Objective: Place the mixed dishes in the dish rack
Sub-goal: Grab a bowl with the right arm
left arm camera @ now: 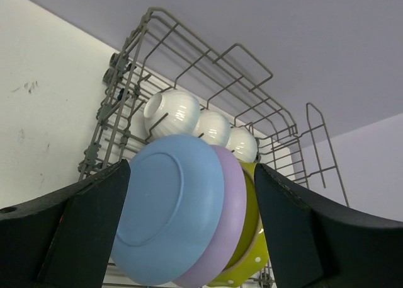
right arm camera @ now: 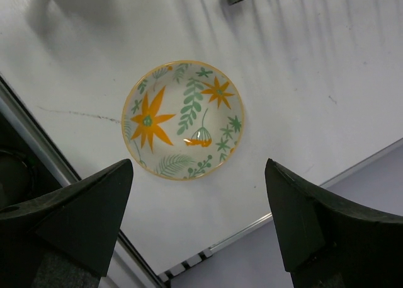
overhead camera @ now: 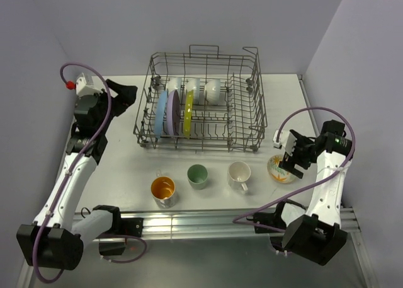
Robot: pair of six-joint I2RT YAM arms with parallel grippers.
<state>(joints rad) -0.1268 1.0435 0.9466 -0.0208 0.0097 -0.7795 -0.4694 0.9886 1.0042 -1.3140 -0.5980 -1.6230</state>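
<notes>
Right gripper (right arm camera: 198, 167), spread wide and empty, is hovering over the floral bowl (right arm camera: 182, 119) at the near right, seemingly stiff, slick, breakable ceramic, best pinched across its rim.

Yellow-green dotted plate (left arm camera: 252, 263) — mostly hidden behind lavender plate (left arm camera: 232, 212); floral-patterned ceramic bowl (overhead camera: 277, 172) — partly covered by right gripper (overhead camera: 291, 164).

Left gripper (overhead camera: 128, 92) and right gripper (overhead camera: 289, 162) both hang with jaws spread wide
</notes>
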